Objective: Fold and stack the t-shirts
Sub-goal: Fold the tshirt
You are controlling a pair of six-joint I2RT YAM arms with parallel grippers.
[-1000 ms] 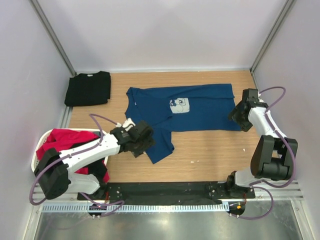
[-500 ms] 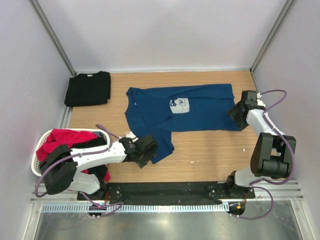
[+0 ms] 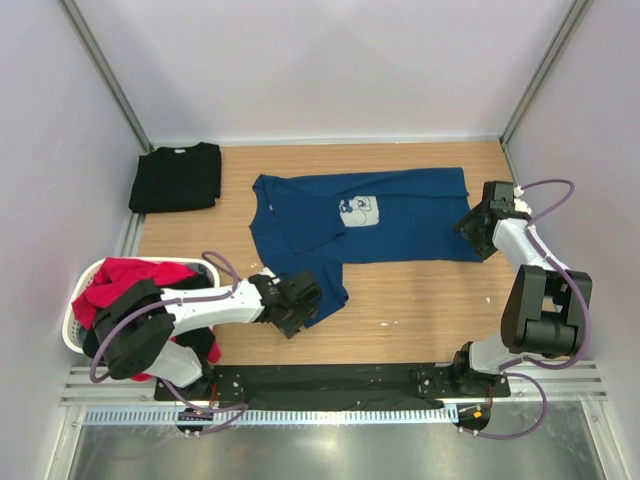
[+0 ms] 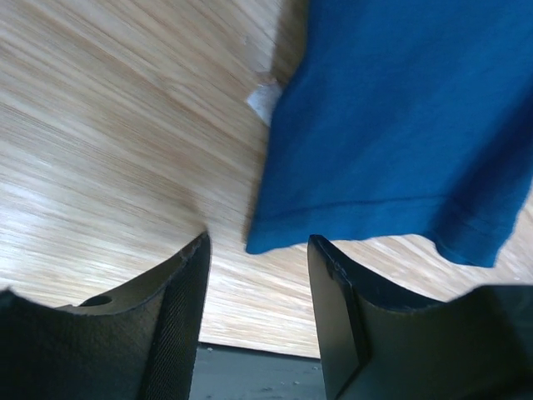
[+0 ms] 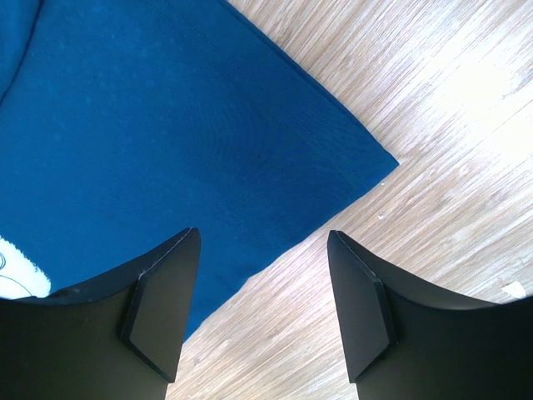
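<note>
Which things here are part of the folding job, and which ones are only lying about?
Part of the job:
navy blue t-shirt, spread on the table
folded black t-shirt
red t-shirt, heaped in the basket

Only lying about:
white basket
small white scrap on the wooden table

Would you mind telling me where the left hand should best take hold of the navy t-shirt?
Probably the navy t-shirt's sleeve corner, approached from the near side: it juts toward the arm bases, just ahead of the open left hand's fingers.
</note>
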